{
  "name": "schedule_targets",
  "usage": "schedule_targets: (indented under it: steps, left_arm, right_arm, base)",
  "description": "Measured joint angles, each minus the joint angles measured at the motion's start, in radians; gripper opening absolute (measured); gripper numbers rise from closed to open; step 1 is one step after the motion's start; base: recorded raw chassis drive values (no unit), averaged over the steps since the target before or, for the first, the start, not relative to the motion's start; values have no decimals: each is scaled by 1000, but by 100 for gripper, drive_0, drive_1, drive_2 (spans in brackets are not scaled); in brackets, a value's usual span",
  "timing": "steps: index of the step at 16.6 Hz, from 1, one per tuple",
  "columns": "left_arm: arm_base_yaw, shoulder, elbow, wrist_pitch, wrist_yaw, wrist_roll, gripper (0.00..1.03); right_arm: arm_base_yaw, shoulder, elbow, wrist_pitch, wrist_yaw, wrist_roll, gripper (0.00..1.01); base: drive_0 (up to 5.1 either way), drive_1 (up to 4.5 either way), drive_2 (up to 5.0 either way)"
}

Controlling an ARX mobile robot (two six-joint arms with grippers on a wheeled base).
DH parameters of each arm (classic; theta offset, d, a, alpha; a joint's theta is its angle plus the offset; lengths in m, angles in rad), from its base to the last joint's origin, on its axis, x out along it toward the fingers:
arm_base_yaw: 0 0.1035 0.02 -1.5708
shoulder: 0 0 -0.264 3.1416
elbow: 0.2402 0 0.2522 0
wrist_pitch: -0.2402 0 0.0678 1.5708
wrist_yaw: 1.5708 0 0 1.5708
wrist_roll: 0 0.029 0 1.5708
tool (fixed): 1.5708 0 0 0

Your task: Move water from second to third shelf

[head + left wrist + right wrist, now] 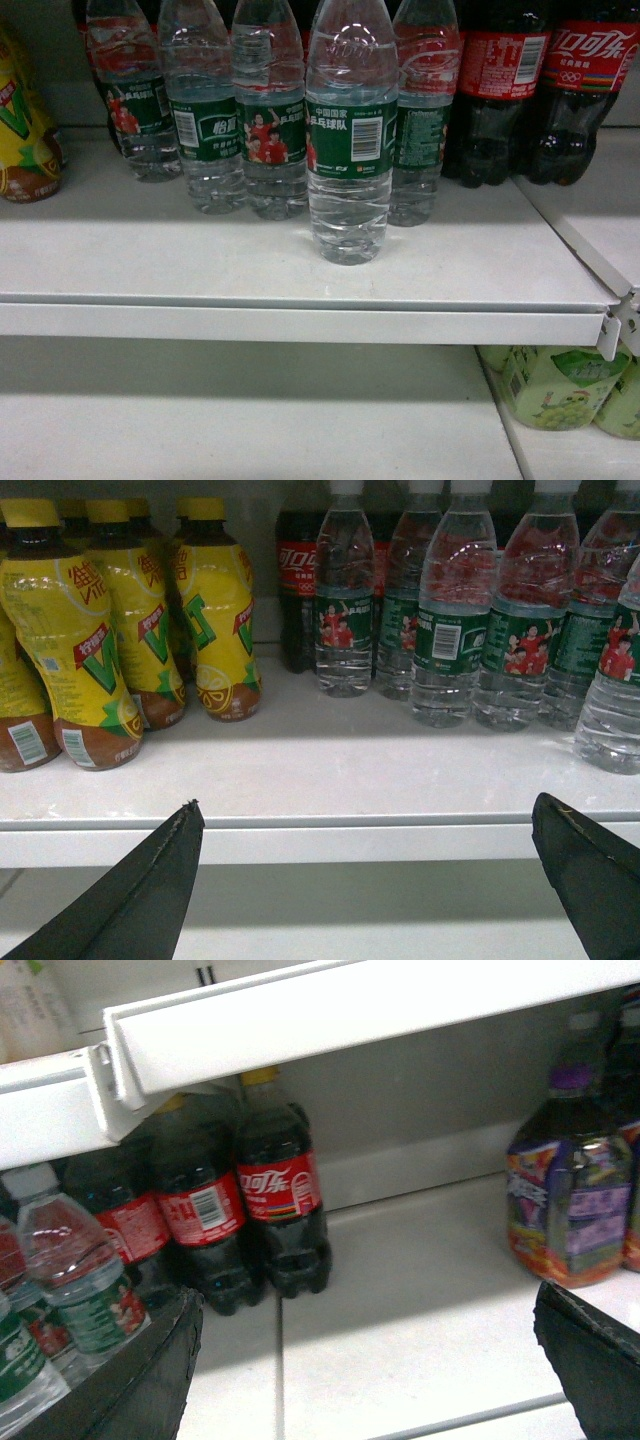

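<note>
Several bottles of water with green labels stand in a cluster on a white shelf (300,322); one water bottle (349,150) stands in front of the others, nearest the shelf's edge. Neither gripper shows in the head view. In the left wrist view my left gripper (367,810) is open and empty, level with the shelf's front lip, and the water (455,630) stands beyond it to the right. My right gripper (367,1295) is open and empty over a bare stretch of shelf, with water bottles (75,1290) at its lower left, partly behind its left finger.
Yellow tea bottles (110,630) fill the shelf's left side. Dark cola bottles (505,90) stand right of the water. Purple drink bottles (570,1200) stand at the right. A white shelf lip (300,1020) runs overhead. On the lower shelf (250,430) stand pale green bottles (555,385).
</note>
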Motion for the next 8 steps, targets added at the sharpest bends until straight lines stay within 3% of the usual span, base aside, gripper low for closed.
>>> schedule_targets:
  steps: [3, 5, 8]
  left_arm:
    - [0, 0, 0, 0, 0, 0, 98]
    - [0, 0, 0, 0, 0, 0, 98]
    - [0, 0, 0, 0, 0, 0, 98]
  right_arm:
    - [151, 240, 16, 165, 16, -44, 98]
    - [282, 415, 42, 279, 34, -76, 98]
    - [423, 662, 116, 394, 34, -95, 98]
  base:
    - [0, 0, 0]
    - [0, 0, 0]
    - [0, 0, 0]
